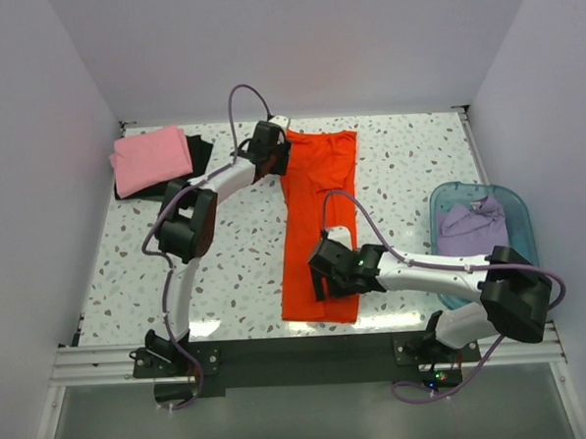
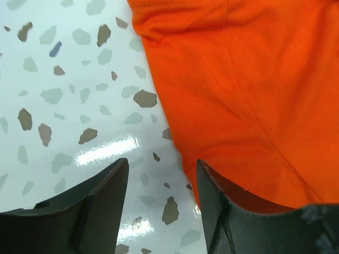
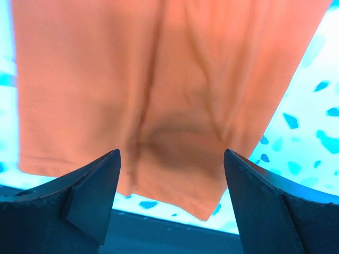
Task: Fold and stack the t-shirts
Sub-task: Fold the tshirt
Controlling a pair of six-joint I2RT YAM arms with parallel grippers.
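An orange-red t-shirt lies as a long narrow strip down the middle of the table. My left gripper stands open at the strip's far left corner. In the left wrist view only bare table shows between its jaws, and its right finger rests at the edge of the orange cloth. My right gripper is open wide above the shirt's near end; in the right wrist view the hem lies between the fingers, not gripped. A pink t-shirt sits folded on a black one.
A translucent blue basket at the right holds a pale lavender t-shirt. The speckled table is walled on three sides. A dark rail runs along its near edge just past the shirt's hem.
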